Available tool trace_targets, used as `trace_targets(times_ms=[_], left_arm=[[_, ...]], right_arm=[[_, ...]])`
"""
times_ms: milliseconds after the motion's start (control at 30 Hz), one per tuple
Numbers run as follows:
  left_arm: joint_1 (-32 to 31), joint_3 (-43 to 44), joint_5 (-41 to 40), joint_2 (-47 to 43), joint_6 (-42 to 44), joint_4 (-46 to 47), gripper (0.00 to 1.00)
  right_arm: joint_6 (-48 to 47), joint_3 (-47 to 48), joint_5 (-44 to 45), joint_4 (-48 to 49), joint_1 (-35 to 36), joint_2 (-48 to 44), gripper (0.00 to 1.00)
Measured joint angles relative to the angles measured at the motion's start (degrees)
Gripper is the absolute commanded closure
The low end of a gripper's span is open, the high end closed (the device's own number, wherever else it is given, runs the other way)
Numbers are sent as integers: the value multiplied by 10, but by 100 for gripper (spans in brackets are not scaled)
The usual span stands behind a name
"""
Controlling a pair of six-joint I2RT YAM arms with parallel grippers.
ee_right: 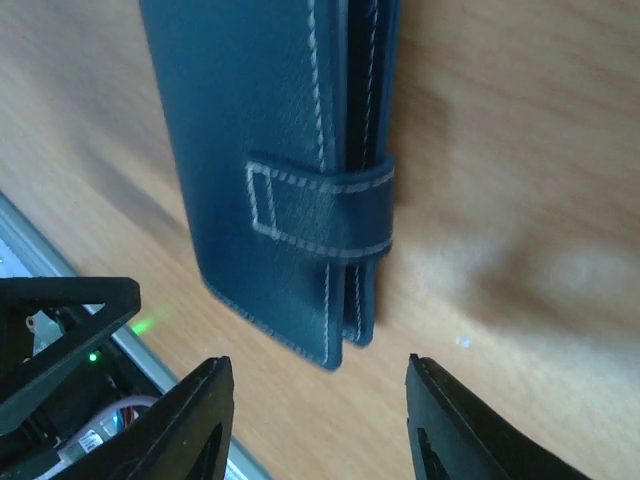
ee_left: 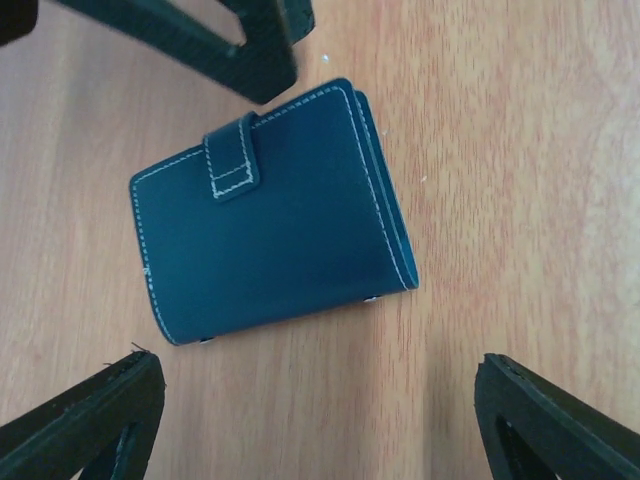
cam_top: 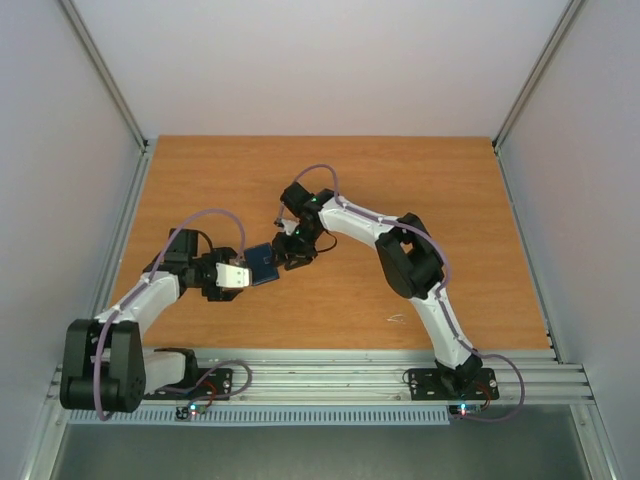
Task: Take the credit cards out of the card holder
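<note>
The card holder (cam_top: 263,262) lies closed on the wooden table between the two arms. It is navy with pale stitching, and its snap tab (ee_left: 232,165) is fastened over the edge. No credit cards show; the holder hides whatever is inside. In the left wrist view the card holder (ee_left: 270,225) lies flat just beyond my left gripper (ee_left: 320,420), which is open and holds nothing. My right gripper (ee_right: 320,410) is open too, its fingers apart just short of the card holder's (ee_right: 260,130) tab end (ee_right: 320,215). The right gripper's fingers (ee_left: 235,45) show at the top of the left wrist view.
The left gripper (cam_top: 245,275) and right gripper (cam_top: 288,255) nearly meet over the holder at the left part of the table. An aluminium rail (cam_top: 330,372) runs along the near edge. A small pale scrap (cam_top: 395,320) lies near the front right. Grey walls enclose the table (cam_top: 430,180).
</note>
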Motion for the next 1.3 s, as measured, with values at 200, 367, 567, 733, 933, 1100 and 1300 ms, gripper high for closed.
trace_targets(times_ms=[200, 367, 567, 733, 933, 1100, 1300], left_arm=[[0, -13, 4, 52, 49, 66, 21], [-3, -13, 5, 94, 69, 121, 24], [-14, -15, 9, 123, 87, 164, 25], [-37, -16, 8, 130, 87, 188, 27], [-53, -17, 1, 137, 63, 211, 27], [-58, -19, -3, 137, 38, 219, 19], [-58, -66, 4, 88, -15, 297, 8]], right_arm=[[19, 69, -4, -24, 0, 60, 61], [29, 102, -9, -44, 0, 92, 65], [33, 113, -31, -58, 0, 98, 81], [33, 124, -57, -62, -1, 99, 81], [39, 147, -82, -64, -5, 99, 99], [43, 149, -98, -64, -6, 99, 99], [85, 103, -137, -28, -24, 67, 99]])
